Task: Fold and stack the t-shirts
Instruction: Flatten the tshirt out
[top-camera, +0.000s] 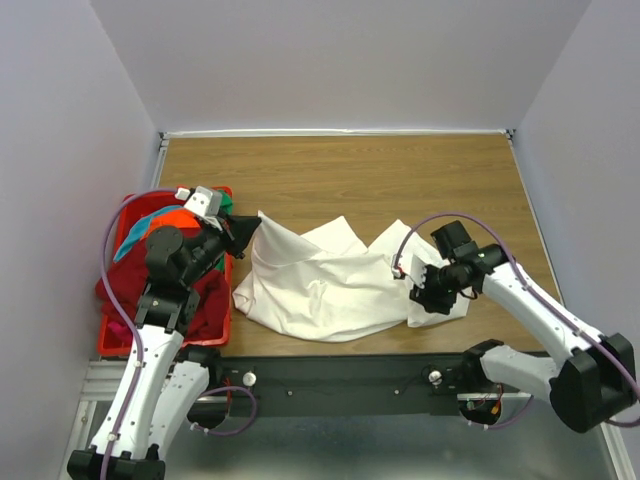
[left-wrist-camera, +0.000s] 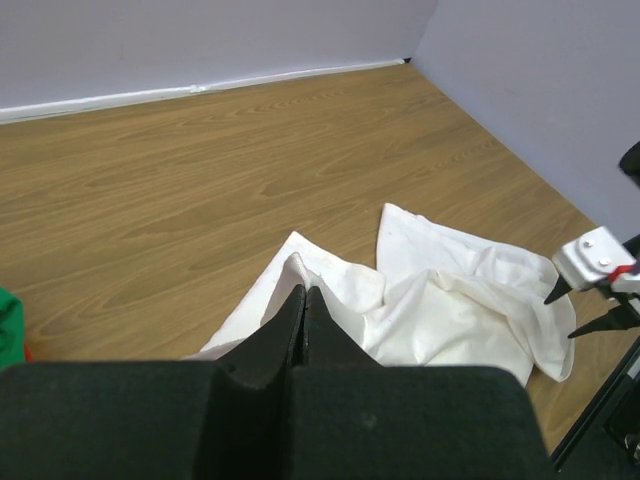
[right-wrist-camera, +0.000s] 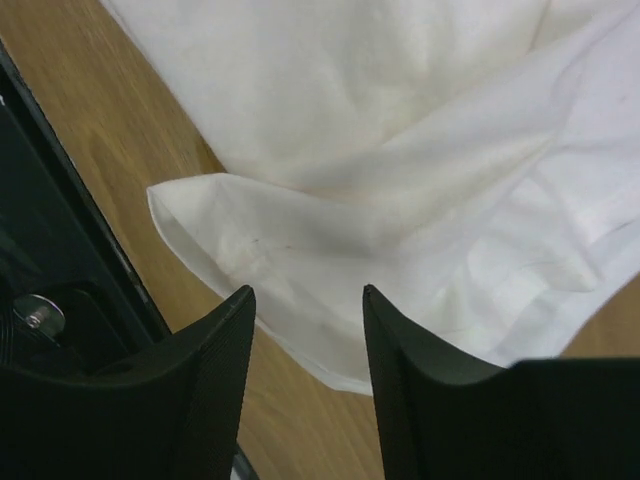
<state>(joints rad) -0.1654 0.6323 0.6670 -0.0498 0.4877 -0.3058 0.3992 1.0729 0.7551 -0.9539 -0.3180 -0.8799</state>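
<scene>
**Early days: no fold made, no stack begun**

Nearest the bases: right claw (top-camera: 425, 293) spread apart, gripping nothing, hovering just above a loose hem of the white shirt (top-camera: 320, 285). Cloth under and ahead of its fingers, none between them.

Further out, on the other side: left claw (top-camera: 252, 230) clenched tight on a raised edge of that same shirt, drawing it into a peak at the fingertips (left-wrist-camera: 290, 325).

Between the two claws: shirt sprawled rumpled on the table (top-camera: 400, 180), creased and doubled over itself in places, not spread flat, no tidy fold to see.

Behind and beside the left claw: basket (top-camera: 108, 345) heaped with the other shirts (top-camera: 208, 300) in dark red, orange, teal and green, all bunched up.

Beyond both claws: no pile of folded shirts anywhere in view.

Judged from this: first shirt out and in hand, flattening not yet done. Left to do: spread it, fold it, set it down, then repeat for every shirt in the basket and stack the lot. Nearly all of the job ahead.
</scene>
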